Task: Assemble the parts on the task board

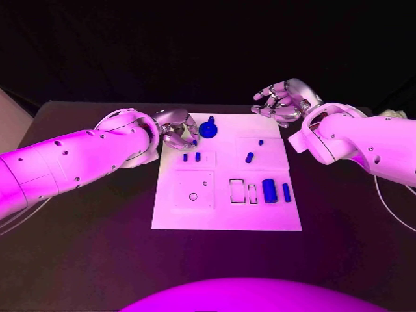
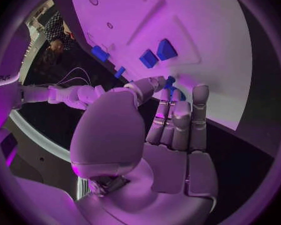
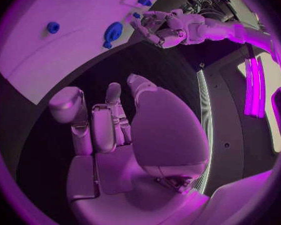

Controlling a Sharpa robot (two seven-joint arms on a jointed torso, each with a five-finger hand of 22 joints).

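At the middle of the black counter (image 1: 86, 260) lay the white task board (image 1: 225, 218), long side running away from the robot. Parts on it, far end to near end:

- one round-bodied blue part (image 1: 208, 127) at the far left corner, beside the left robot hand;
- two small blue pieces (image 1: 192, 156) side by side in the left column, just nearer than the round part;
- one small blue peg (image 1: 262, 140) and one short tilted blue piece (image 1: 249, 156) in the right column;
- one dark blue block (image 1: 269, 190) and one narrow blue bar (image 1: 286, 192), standing side by side near the board's right edge;
- outlined recesses, unfilled: a square one (image 1: 194, 189) on the left with a small ring in it, and two narrow ones (image 1: 243, 191) beside the block.

Left robot hand (image 1: 175, 129): over the board's far left corner, fingers curled toward the board. In the left wrist view its thumb and a fingertip (image 2: 167, 85) met around a small blue item (image 2: 170, 87); whether this was pinched or merely lay behind the fingers could not be told.

Right robot hand (image 1: 285, 101): raised over the counter beyond the board's far right corner, well apart from every part, fingers loosely curled and separated, nothing in it; the right wrist view (image 3: 115, 135) confirmed an empty palm.
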